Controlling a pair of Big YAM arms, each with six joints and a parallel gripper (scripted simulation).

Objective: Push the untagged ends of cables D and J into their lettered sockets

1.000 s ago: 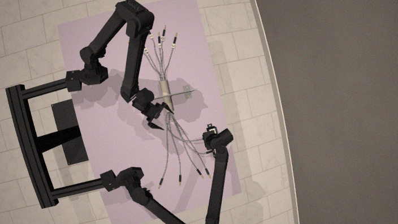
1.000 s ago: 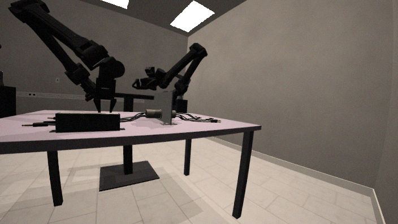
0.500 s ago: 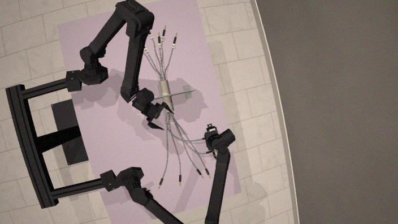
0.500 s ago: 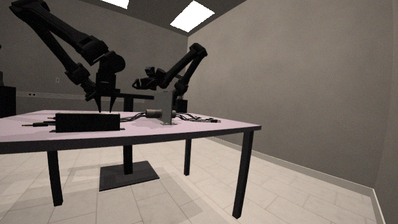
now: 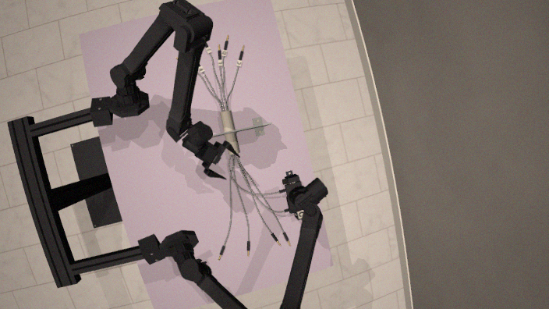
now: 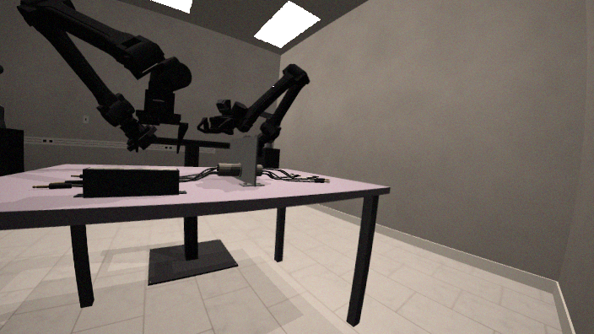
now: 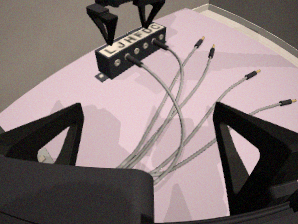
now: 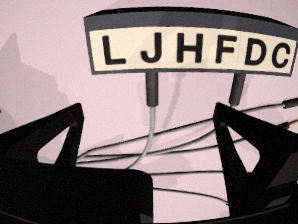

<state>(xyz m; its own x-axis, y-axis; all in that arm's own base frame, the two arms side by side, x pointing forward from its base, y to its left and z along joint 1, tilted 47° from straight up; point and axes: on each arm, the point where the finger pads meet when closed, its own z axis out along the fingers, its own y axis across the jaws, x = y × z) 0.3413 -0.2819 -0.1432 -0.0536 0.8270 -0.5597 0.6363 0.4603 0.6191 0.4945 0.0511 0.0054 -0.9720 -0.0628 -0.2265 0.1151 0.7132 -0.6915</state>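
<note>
Right wrist view: shows the J plug (image 5: 282,191) (image 7: 133,60) (image 8: 151,90) and D plug (image 5: 287,211) (image 7: 160,45) (image 8: 237,90) in the sockets under their letters, on the six o'clock side of the junction box (image 5: 300,214) (image 6: 131,183) (image 7: 102,65) (image 8: 185,22) — cannot tell how deep. Seen from the top, lies at four o'clock from the conduit (image 5: 227,121) (image 6: 229,169). Above the box, see right jaws (image 5: 290,195) (image 6: 158,152) released, spread wide. Find left jaws (image 5: 231,167) (image 6: 200,128) also released, grasping nothing — near the conduit's six o'clock end.

"Where is the black junction box (image 5: 299,214) (image 6: 131,182) (image 7: 102,66) (image 8: 190,21) set?"
"Near the long worktop edge opposite the arms' stand; one plug (image 5: 282,191) (image 7: 134,60) (image 8: 151,90) is seated under J, another plug (image 5: 287,211) (image 7: 160,45) (image 8: 237,90) under D."
"Fully?"
"That cannot be told."
</note>
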